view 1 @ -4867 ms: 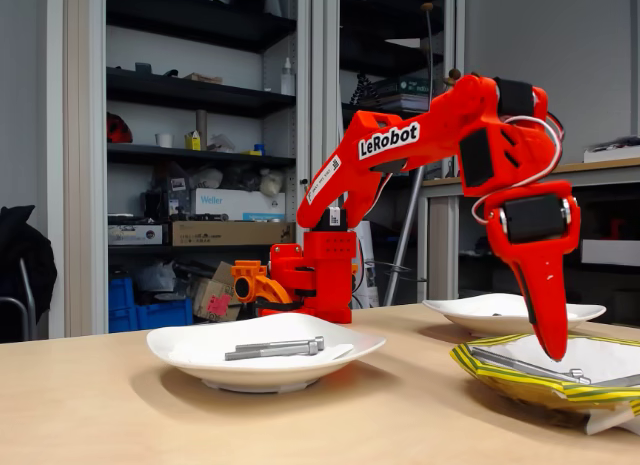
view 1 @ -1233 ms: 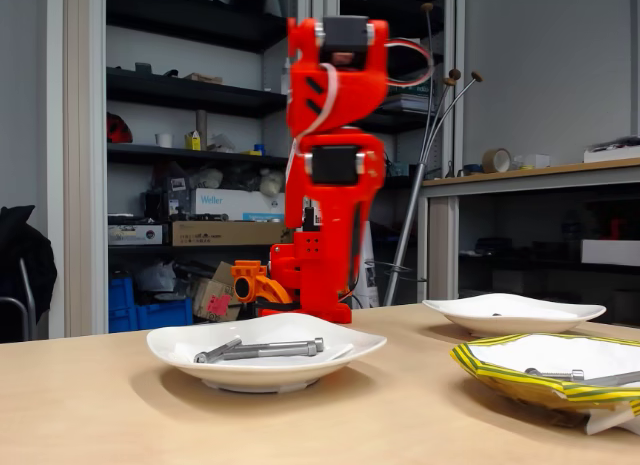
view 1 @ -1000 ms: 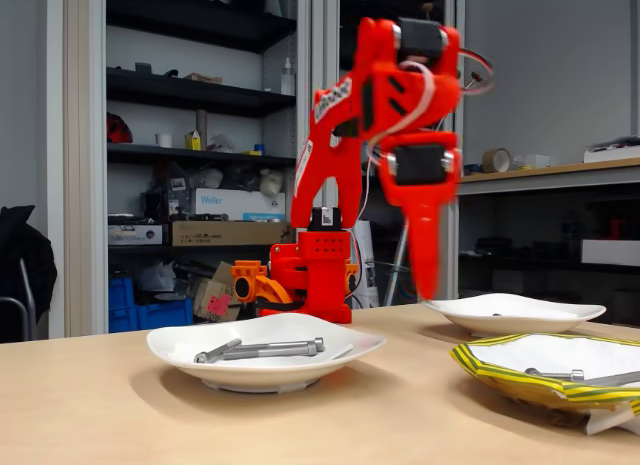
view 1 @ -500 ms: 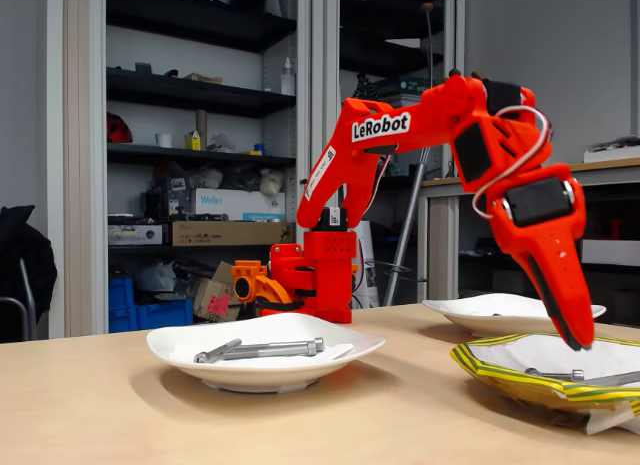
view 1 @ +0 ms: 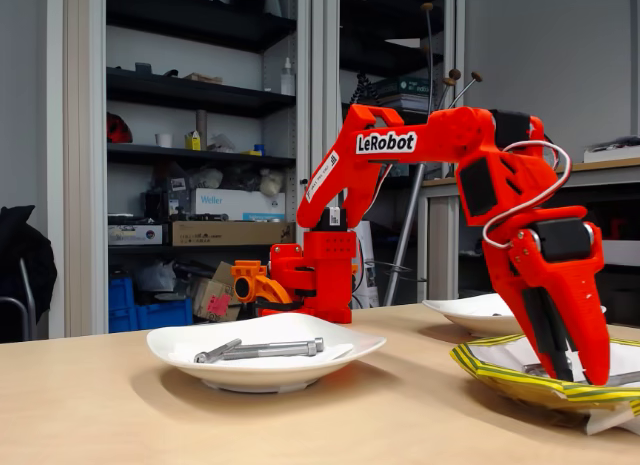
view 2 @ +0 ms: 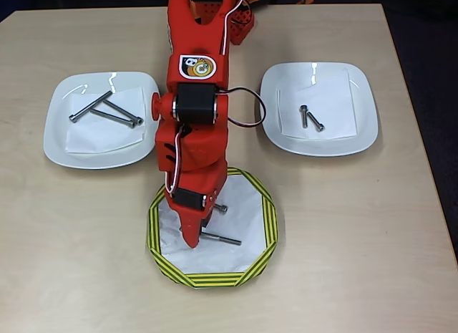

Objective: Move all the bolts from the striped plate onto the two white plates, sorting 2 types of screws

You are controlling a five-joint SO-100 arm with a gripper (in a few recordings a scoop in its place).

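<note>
1. Red gripper [view 1: 570,365] is down inside the striped plate [view 1: 500,377] in the fixed view; I can't tell whether it is parted or grasping.
2. Overhead, I see its tip at a long bolt [view 2: 220,239], a short bolt [view 2: 220,208] beside it. Next I'd judge: clamp the long one and carry it to the left white plate [view 2: 57,143]; the right white plate [view 2: 361,136] holds short ones.

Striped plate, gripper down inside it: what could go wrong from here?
The gripper sits at one end of the long bolt, so an off-centre grasp may let it swing or drop. A short bolt lies close by and could get knocked. The striped plate is light paper and might shift under contact.
</note>
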